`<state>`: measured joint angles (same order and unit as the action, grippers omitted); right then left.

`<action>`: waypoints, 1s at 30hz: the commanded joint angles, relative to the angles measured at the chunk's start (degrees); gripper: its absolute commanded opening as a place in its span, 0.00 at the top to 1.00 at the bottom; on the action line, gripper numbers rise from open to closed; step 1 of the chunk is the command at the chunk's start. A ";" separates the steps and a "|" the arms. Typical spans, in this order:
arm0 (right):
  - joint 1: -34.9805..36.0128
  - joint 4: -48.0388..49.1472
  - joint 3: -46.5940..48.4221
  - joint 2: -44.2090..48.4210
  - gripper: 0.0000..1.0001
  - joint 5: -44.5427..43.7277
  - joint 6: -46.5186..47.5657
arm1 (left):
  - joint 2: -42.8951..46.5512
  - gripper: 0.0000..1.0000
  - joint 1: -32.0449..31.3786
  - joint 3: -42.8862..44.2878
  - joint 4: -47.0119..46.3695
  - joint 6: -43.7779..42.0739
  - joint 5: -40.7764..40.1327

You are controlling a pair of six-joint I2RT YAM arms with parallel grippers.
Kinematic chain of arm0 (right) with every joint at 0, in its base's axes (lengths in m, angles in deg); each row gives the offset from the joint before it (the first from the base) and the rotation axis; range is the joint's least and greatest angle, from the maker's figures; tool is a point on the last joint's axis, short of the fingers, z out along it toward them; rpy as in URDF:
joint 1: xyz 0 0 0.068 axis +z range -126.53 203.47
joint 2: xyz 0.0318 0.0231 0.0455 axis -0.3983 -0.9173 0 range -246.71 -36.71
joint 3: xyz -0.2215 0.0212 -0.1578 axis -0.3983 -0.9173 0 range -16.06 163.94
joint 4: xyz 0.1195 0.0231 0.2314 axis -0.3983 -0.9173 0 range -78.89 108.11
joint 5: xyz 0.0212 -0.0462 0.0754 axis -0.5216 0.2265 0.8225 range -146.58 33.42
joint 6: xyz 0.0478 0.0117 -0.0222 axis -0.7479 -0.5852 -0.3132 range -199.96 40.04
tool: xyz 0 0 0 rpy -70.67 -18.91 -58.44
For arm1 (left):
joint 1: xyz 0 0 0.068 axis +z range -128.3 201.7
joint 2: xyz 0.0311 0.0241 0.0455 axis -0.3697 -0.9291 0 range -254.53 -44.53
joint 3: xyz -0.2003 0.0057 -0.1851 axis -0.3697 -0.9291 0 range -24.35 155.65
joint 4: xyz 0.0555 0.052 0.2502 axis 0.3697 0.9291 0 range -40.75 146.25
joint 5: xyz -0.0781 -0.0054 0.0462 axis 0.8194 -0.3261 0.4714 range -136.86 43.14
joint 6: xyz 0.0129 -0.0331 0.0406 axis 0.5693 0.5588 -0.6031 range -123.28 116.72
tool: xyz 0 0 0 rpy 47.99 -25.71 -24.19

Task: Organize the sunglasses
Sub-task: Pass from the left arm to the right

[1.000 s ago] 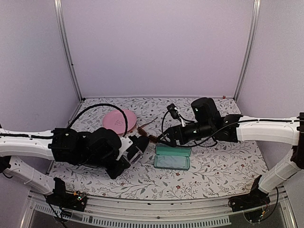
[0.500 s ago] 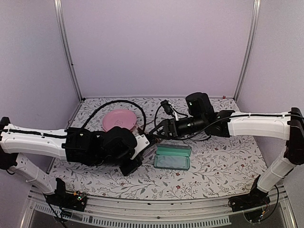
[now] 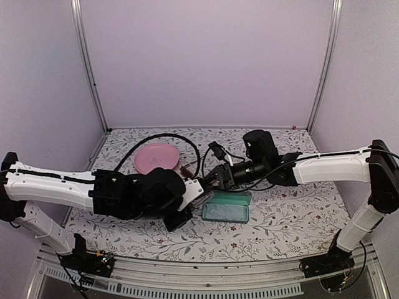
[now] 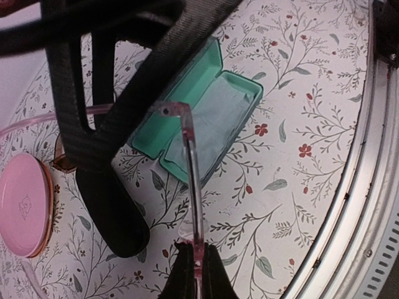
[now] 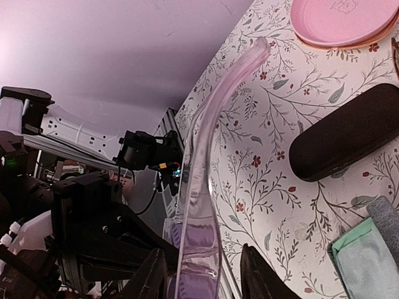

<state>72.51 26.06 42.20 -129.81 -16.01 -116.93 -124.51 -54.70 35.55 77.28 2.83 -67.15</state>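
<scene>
The pale, near-transparent sunglasses (image 4: 192, 180) are held above the table. My left gripper (image 4: 196, 265) is shut on the end of one of their thin arms. In the right wrist view the same pale frame (image 5: 202, 187) runs up between my right gripper's (image 5: 202, 280) fingers, which stand apart on either side of it. The two grippers meet just left of the open case in the top view, left (image 3: 194, 189) and right (image 3: 215, 179). The reddish-brown sunglasses (image 3: 186, 168) lie by the pink plate, mostly hidden by the arms.
An open green case (image 3: 225, 207) lies at table centre, also in the left wrist view (image 4: 212, 115). A black oblong hard case (image 5: 343, 134) lies between it and the pink plate (image 3: 157, 157). The table's metal front rail (image 4: 368, 205) is close by.
My right gripper has moved left to meet the left gripper. My left arm has reached further right, carrying the pale frame towards the green case.
</scene>
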 commanded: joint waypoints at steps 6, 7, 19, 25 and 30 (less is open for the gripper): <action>-1.71 3.04 -1.90 -0.37 0.74 2.26 0.23 | -1.95 1.00 -0.90 0.67 -2.08 -2.22 -0.60; -1.92 3.04 -2.03 -0.45 0.76 2.37 0.23 | -2.08 1.00 -0.81 0.66 -2.22 -2.28 -0.55; -4.74 2.48 -4.44 2.77 1.00 0.35 1.00 | -2.21 0.53 -0.76 -0.18 -6.90 -2.19 0.87; -6.12 1.10 -5.90 5.21 1.00 -1.20 1.58 | 1.84 0.01 -0.17 -4.31 -12.34 0.58 0.70; -8.08 0.43 -8.06 9.16 1.00 -2.98 1.55 | 8.65 0.01 2.80 -9.85 -13.43 5.59 1.33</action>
<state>66.12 27.04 35.69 -124.68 -17.12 -116.15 -121.06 -54.11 29.19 66.88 3.90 -66.58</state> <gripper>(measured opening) 0.188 0.990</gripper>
